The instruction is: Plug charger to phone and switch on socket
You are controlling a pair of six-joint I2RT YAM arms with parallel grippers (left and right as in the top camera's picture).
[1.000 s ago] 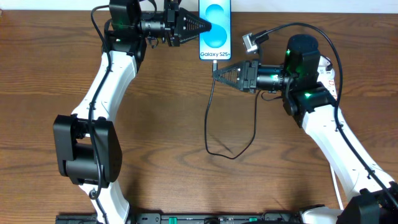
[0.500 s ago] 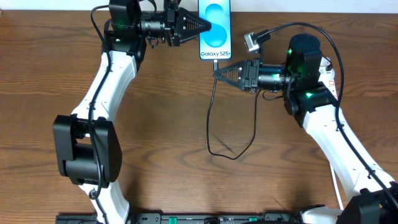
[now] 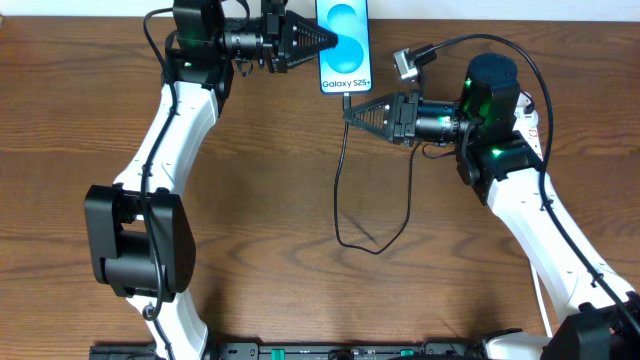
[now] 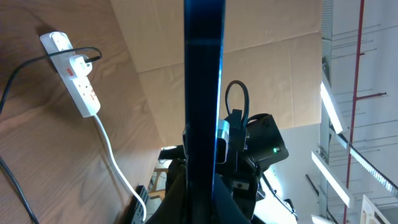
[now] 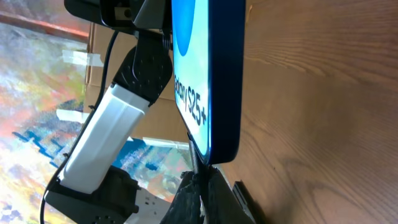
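The left gripper point(image 3: 330, 42) is clamped on the left edge of the phone point(image 3: 348, 30), which is held screen-up in the air well above the table point(image 3: 260, 200); in the left wrist view the phone shows edge-on between the fingers. The right gripper point(image 3: 349, 114) is closed on the charger point(image 3: 340, 190) just behind its tip, right below the phone's bottom edge. In the right wrist view the tip point(image 5: 194, 163) meets that edge, though I cannot tell whether it is fully seated. The cable drops from there into a loop on the wood and climbs back toward the right arm. The socket point(image 4: 79, 84) lies on the table, well apart from the phone.
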